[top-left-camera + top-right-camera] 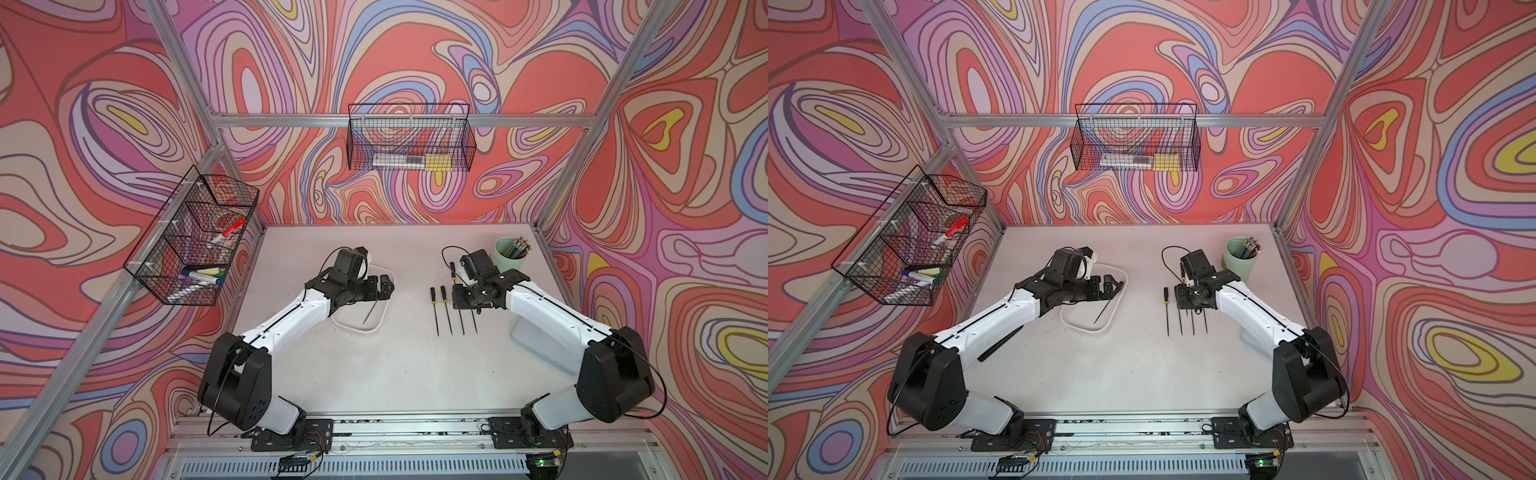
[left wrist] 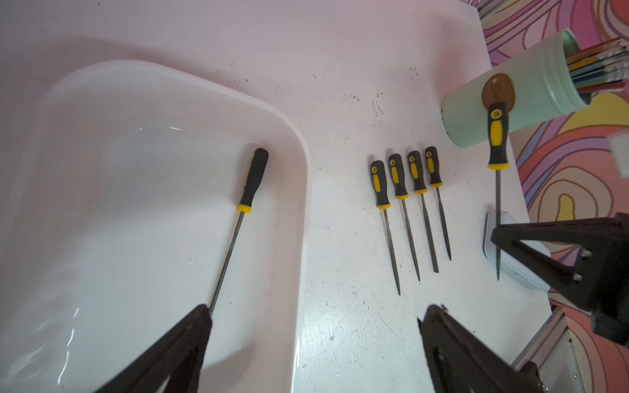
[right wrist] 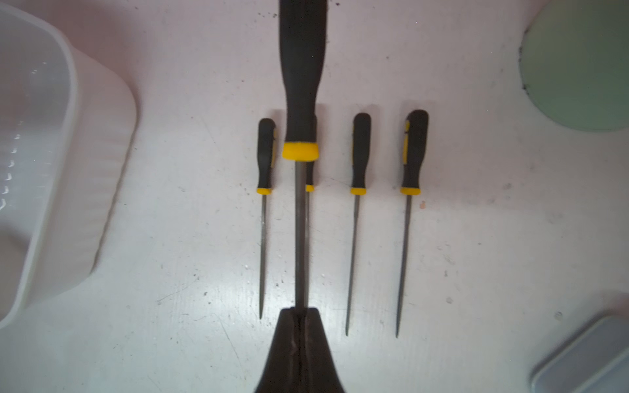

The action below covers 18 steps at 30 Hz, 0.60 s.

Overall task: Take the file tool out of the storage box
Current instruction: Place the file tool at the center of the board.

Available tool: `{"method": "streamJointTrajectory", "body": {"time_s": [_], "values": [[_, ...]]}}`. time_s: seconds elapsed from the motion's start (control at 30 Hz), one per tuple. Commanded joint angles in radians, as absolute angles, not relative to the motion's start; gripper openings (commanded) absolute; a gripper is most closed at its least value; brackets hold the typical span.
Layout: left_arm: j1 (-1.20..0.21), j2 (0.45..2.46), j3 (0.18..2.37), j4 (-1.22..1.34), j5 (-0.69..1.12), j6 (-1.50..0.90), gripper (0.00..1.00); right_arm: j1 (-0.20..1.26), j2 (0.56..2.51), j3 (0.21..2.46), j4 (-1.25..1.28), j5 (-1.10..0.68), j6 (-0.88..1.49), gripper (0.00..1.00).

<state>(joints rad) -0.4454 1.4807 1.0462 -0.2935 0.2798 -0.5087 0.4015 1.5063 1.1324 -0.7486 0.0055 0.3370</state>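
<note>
The left claw (image 2: 318,309) is seen released, its fingers spread wide above the box (image 2: 303,177); the box is set on the table (image 1: 395,374), left of the middle in both top views. A file (image 2: 236,231) is found lying flat inside the box, near the wall on the side of the other tools, handle turned away from the robot; its tip is hidden behind one finger of the left claw in the wrist view, so contact cannot be told. The right claw (image 3: 299,311) is clenched on the shaft of a second file (image 3: 301,149); this one is carried clear of the table and outside the box, handle likewise turned away. Beneath it four files (image 2: 398,177) are laid side by side on the table, apart from the box. A cup (image 1: 509,257) of pencils is stood near the far right corner.
</note>
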Motion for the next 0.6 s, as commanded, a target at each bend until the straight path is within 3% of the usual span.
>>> {"method": "streamJointTrajectory", "body": {"time_s": [0.0,0.57], "values": [[-0.446,1.437,1.008,-0.295,0.303,-0.467,0.99,0.367,1.524,1.176,-0.866,0.040,0.279,0.00],[-0.446,1.402,0.936,-0.271,0.315,-0.441,0.99,0.224,1.709,1.260,-1.003,0.074,0.208,0.00]]}}
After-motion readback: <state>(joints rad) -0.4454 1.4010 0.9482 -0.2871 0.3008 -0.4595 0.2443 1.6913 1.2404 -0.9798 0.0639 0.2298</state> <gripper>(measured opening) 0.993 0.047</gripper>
